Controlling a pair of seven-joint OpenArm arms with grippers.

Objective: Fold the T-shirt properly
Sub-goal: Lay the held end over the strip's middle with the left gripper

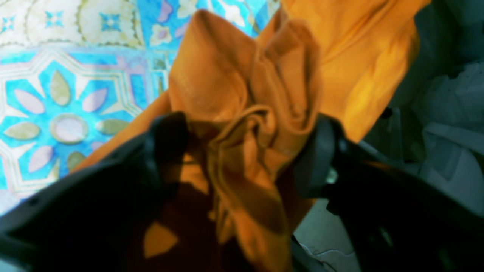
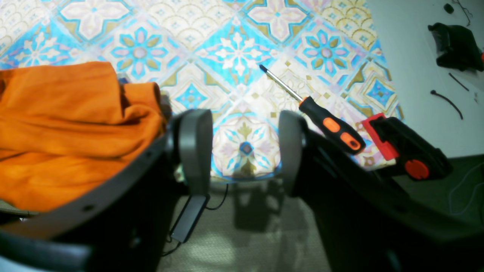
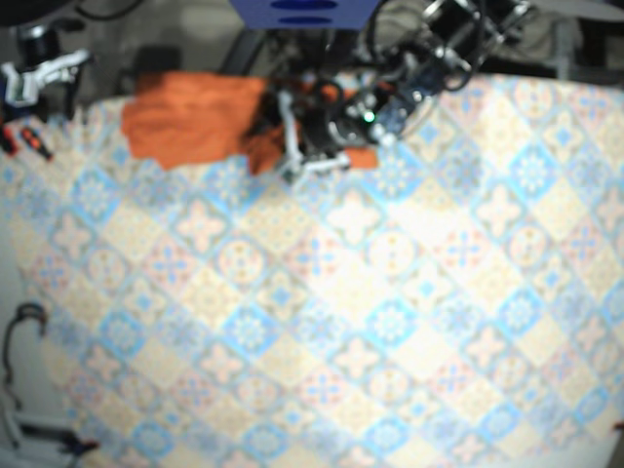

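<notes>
Though bunched, T-shirt (image 1: 242, 94) (orange, between open jaws)

Blue-and-cream floral-tiled counter (image 2: 242, 49); black-and-orange-handled steel screwdriver (image 2: 325, 122) lying on it; red-and-black plastic tool (image 2: 408, 151) just beside, at the edge.

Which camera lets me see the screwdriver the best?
The right wrist view: the screwdriver lies there whole and sharp, handle and shaft. The base view gives only a tiny blur at the picture's left edge. The left wrist view shows just the T-shirt.
</notes>
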